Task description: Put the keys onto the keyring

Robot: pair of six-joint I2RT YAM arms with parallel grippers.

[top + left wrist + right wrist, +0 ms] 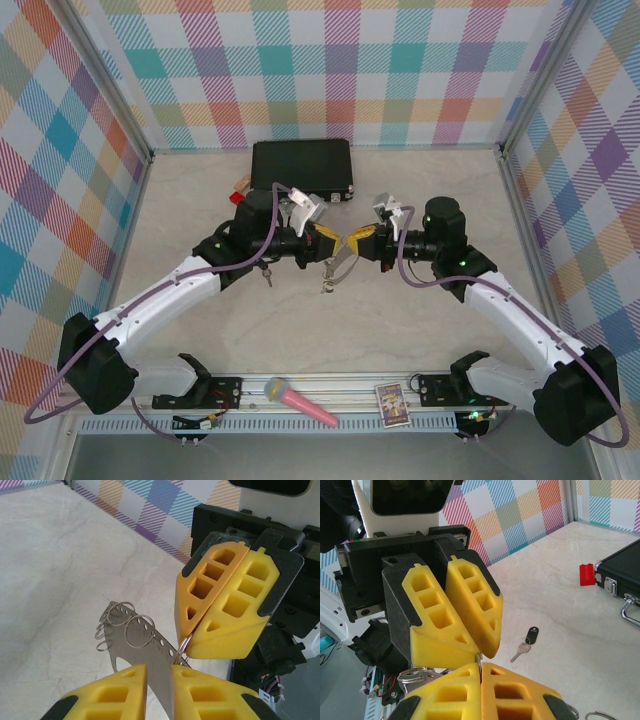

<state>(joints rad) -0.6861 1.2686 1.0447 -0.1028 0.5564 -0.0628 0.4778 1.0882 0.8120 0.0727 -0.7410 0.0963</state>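
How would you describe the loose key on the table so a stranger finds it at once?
Find the black case at the far side of the marble table, with a red block by its corner. From that block, come toward the middle of the table: the key lies flat there on bare stone. Unlike the block, it is thin and silver with a black oval tag.

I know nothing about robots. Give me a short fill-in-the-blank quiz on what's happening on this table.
1. The right gripper pinches the grey metal ___ with its small loops.
2. One key with a black tag lies loose on the ___.
3. The case at the far side is ___.
4. The toy microphone near the arms' bases is ___.

Missing words: keyring; table; black; pink.
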